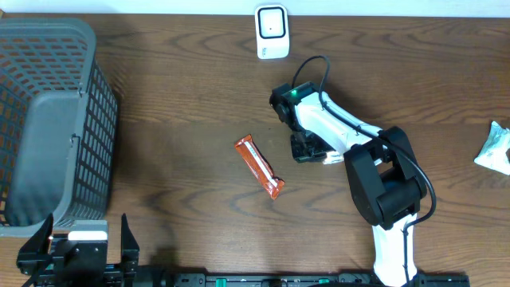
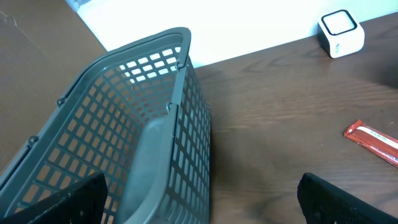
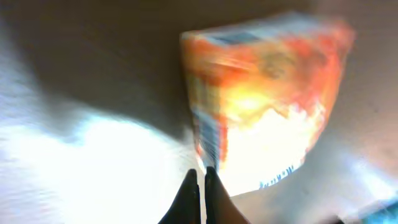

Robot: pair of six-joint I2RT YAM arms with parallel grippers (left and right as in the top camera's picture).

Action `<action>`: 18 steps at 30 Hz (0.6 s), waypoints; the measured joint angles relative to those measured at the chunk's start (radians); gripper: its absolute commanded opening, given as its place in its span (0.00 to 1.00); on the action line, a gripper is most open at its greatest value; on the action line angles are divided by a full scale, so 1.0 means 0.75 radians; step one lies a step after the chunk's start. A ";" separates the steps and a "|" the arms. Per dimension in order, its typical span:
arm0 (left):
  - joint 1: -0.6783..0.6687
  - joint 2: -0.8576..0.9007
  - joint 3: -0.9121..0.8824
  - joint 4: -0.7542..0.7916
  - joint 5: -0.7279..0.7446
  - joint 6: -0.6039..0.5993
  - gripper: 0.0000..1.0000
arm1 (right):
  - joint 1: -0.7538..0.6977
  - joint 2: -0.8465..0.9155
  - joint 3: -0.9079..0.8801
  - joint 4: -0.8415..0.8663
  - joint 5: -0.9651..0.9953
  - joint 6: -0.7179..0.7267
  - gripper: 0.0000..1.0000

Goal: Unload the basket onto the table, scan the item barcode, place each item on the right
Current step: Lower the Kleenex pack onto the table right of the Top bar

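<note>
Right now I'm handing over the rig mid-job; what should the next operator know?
Left fingers: open, empty, by the basket.
Right fingers: shut on the edge of an orange packet; the view is blurred.
Scanner stands at the back; snack bar lies mid-table, loose.
Done: packet gripped. Left: bring its barcode to the scanner.

The right arm (image 1: 343, 127) is built of smooth white shells joined by chunky black housings, the largest a black block (image 1: 386, 187) above a white lower link. A small green light (image 1: 296, 94) glows on the black wrist joint, and a thin black cable (image 1: 317, 58) loops off it (the same one curves round the big block). Its fingers (image 3: 214, 198) are slim dark blades tapering to points, while the left gripper (image 1: 86, 227) is black, with two slim pointed fingers and a white-topped body.
</note>
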 measured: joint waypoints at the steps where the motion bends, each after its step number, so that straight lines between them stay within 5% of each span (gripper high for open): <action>1: 0.000 0.000 0.000 -0.001 0.000 0.000 0.98 | -0.001 0.000 0.000 -0.034 0.026 0.018 0.01; 11: 0.000 0.000 0.000 -0.001 0.000 0.000 0.98 | -0.005 -0.004 0.000 -0.119 0.143 0.106 0.01; 18: 0.000 0.000 0.000 -0.001 0.001 0.000 0.98 | -0.042 -0.127 0.001 0.047 0.098 0.103 0.01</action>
